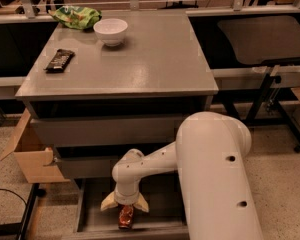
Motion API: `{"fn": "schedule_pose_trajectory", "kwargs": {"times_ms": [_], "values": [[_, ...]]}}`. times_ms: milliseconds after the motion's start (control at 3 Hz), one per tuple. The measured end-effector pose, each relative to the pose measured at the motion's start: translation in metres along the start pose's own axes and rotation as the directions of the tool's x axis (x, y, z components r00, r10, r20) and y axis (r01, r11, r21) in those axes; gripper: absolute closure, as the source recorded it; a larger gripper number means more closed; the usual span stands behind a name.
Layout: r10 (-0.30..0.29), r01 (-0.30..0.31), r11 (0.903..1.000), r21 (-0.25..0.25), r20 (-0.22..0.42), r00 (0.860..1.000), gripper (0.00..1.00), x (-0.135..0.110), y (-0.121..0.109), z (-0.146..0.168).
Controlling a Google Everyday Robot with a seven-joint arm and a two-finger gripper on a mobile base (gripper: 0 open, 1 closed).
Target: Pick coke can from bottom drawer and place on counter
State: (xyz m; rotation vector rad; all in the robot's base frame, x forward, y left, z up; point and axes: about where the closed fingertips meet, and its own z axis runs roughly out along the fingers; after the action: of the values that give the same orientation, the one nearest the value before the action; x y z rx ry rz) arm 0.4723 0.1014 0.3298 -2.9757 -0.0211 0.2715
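The coke can lies on its side inside the open bottom drawer, near the drawer's front. My gripper hangs straight down into the drawer right above the can, its two cream fingers spread open on either side of the can's upper end. The fingers do not hold the can. The counter is the grey cabinet top above. The two upper drawers are shut.
On the counter stand a white bowl, a dark candy bar wrapper and a green chip bag. An open cardboard box sits on the floor left of the cabinet. My white arm fills the lower right.
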Motion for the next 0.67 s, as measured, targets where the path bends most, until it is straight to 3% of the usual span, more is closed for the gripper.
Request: {"fn": "schedule_pose_trajectory", "kwargs": {"times_ms": [667], "values": [[-0.008,0.008,0.9999,0.012,0.003,1.0,0.0,0.004,0.003,0.017]]}}
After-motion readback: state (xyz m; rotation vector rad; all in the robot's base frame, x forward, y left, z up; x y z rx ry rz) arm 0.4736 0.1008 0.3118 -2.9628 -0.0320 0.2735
